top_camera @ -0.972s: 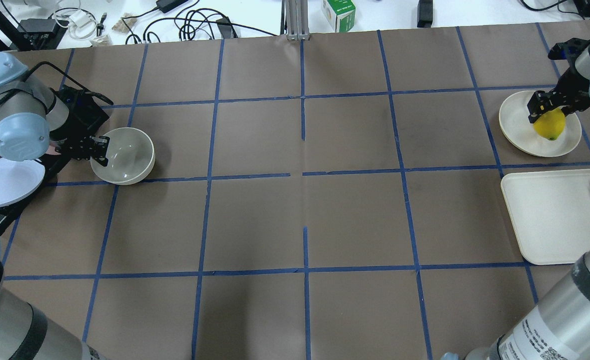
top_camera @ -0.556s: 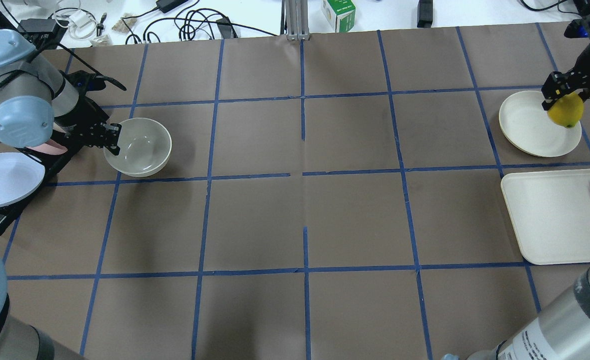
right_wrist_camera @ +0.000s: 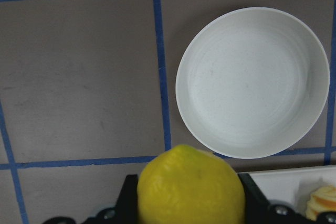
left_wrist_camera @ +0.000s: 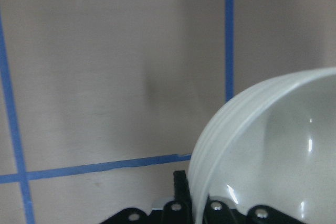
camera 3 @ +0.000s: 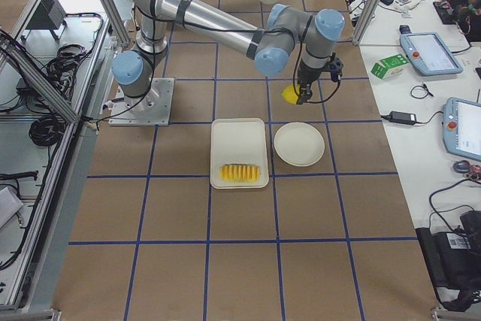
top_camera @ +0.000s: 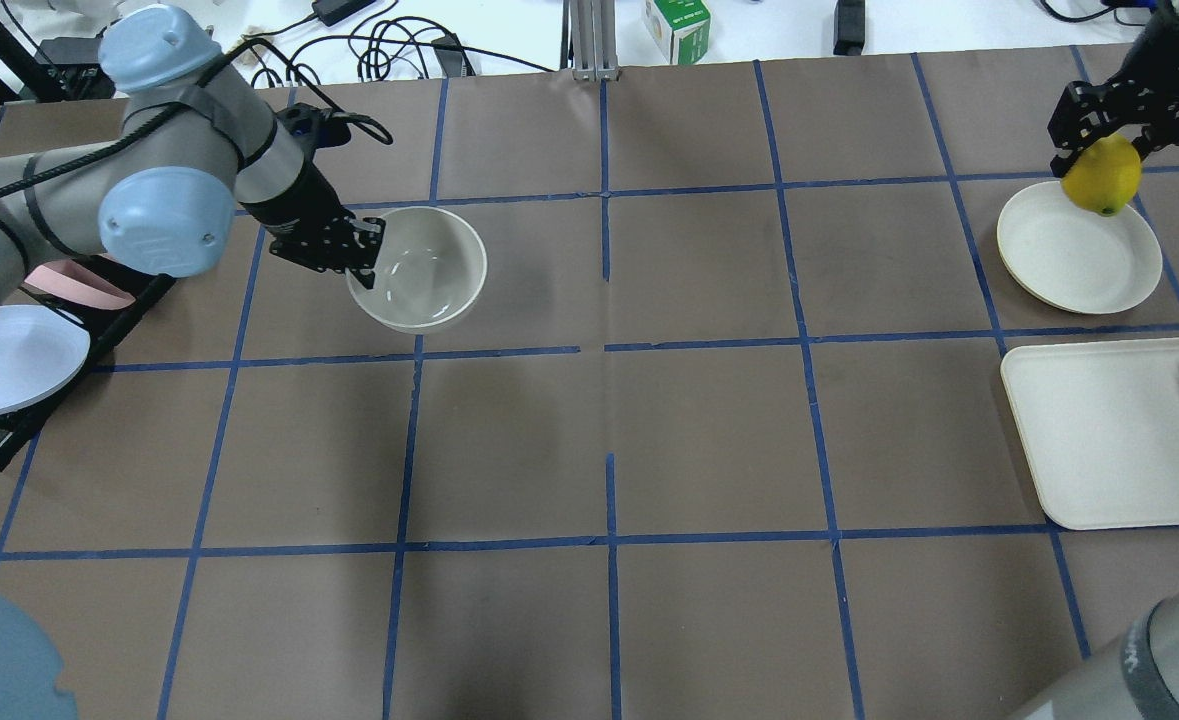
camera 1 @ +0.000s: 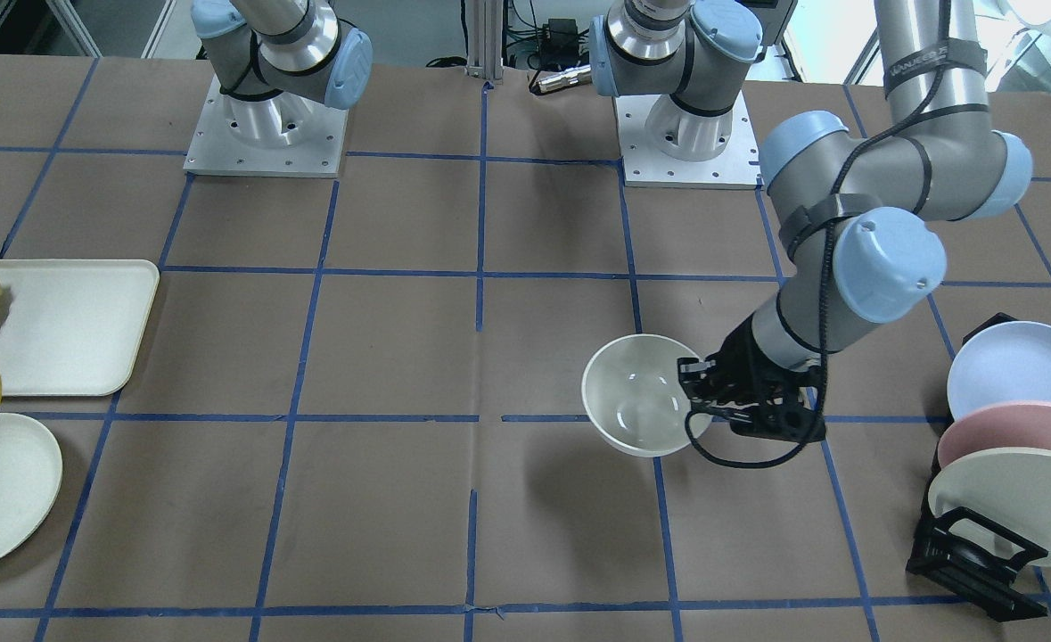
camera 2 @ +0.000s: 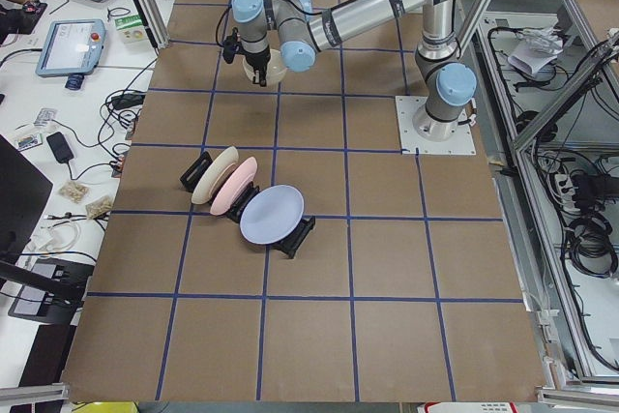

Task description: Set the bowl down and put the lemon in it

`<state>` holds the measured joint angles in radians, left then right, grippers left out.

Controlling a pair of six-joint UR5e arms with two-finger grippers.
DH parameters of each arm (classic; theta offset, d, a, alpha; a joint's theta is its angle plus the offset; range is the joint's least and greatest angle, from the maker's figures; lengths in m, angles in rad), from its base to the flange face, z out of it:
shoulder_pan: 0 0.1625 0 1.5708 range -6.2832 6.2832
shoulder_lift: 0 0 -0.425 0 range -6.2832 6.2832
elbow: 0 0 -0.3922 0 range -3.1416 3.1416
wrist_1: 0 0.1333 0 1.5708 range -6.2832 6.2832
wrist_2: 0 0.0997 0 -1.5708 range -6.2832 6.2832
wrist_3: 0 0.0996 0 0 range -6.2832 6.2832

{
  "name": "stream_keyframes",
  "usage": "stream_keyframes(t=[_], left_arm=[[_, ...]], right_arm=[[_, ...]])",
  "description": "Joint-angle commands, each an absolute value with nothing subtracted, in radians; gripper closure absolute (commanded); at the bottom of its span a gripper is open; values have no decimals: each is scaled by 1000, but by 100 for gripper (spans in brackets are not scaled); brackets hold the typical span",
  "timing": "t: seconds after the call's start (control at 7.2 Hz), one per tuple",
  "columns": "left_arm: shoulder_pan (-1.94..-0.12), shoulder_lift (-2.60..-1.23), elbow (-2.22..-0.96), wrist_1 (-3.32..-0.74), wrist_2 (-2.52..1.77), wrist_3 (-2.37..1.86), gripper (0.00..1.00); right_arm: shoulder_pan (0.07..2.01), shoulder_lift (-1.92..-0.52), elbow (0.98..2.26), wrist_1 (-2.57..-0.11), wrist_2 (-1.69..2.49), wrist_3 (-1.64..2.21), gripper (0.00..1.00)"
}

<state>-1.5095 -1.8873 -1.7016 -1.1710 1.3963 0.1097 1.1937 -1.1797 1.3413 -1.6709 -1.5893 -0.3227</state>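
Left claw (top_camera: 361, 258) pinches the bowl (top_camera: 427, 272) by its rim above the worktop (top_camera: 709, 440), left of centre. Right claw (top_camera: 1099, 150) clasps the lemon (top_camera: 1104, 180) over a plate (top_camera: 1054, 262). The thin rim pinch may slip, dropping the bowl.

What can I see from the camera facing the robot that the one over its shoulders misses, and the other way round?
Only the front-facing view shows the arms' mounting bases and the cream plate in the rack. Only the overhead view shows the cables and green carton beyond the table, and the right gripper closed on the whole lemon, which the front view cuts off at its edge. Both show the left gripper holding the bowl by its rim, the flat plate and the tray.
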Motion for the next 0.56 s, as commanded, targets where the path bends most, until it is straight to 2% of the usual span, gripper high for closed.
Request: stream_keyframes(t=[0.0,0.42], left_arm=[[-1690,-1931,-1712,-1055,1348,-89,100],[-1764,-1994,-1773,-932,1347,-158,100]], right_arm=[[1262,-1227,1344,-1608,-1589,-247,100],[1374,-1253,1344,-1566,-1572,-142,100]])
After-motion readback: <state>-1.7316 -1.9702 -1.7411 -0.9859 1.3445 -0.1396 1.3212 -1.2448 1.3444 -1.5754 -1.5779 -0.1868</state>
